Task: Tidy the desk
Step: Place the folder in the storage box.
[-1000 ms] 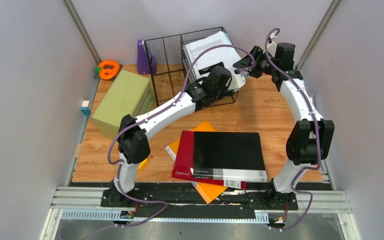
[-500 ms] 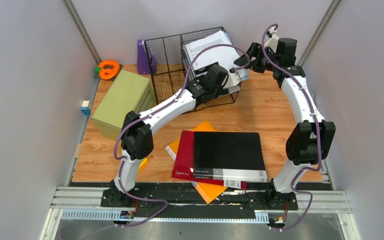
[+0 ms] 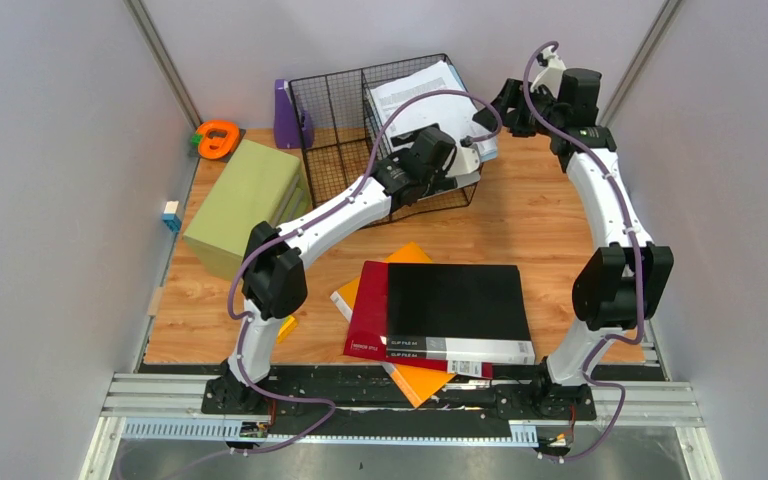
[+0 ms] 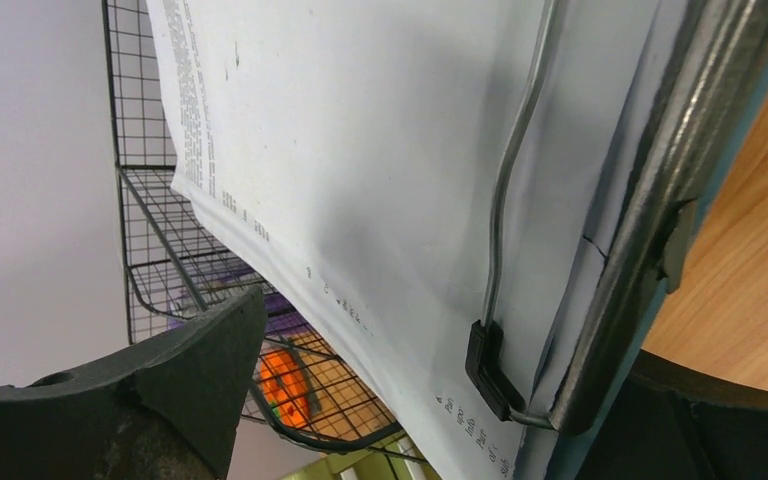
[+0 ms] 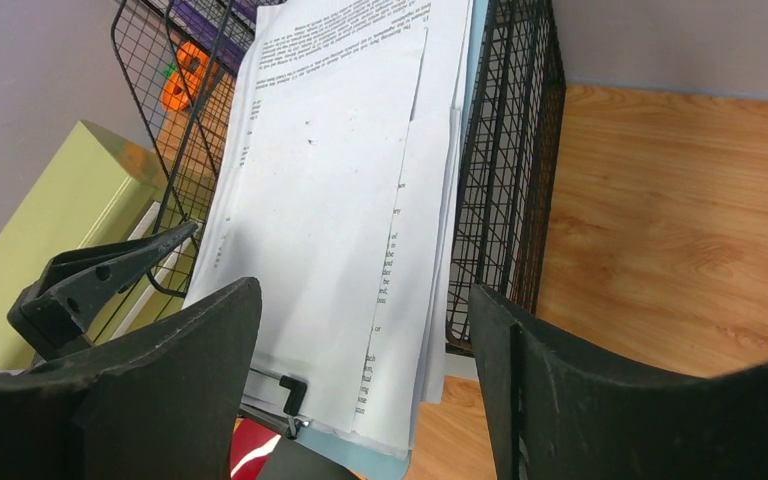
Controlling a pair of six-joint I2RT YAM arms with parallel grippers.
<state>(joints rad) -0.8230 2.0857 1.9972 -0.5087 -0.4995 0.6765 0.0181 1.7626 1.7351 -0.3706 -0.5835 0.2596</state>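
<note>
The desk (image 3: 520, 215) is a light-brown wood-grain top. A clipboard of printed papers (image 3: 415, 95) leans in the right half of a black wire basket (image 3: 335, 110) at the back; its clip end sticks out over the basket's front. My left gripper (image 3: 470, 160) is at that clip end. In the left wrist view (image 4: 450, 340) its jaws stand wide apart on either side of the board, and one finger (image 4: 160, 380) is clear of the paper. My right gripper (image 3: 505, 100) is open and empty at the back right, facing the papers (image 5: 340, 170) from a short way off.
A green box (image 3: 245, 195) lies at the left, with a purple item (image 3: 285, 115) and an orange tape dispenser (image 3: 218, 138) behind it. A black folder (image 3: 455, 300) lies on a red folder (image 3: 365, 310) and an orange folder (image 3: 415, 380) at the front. Grey walls close in both sides.
My right gripper has drawn back up and to the right, away from the clipboard. My left gripper has shifted slightly back toward the basket.
</note>
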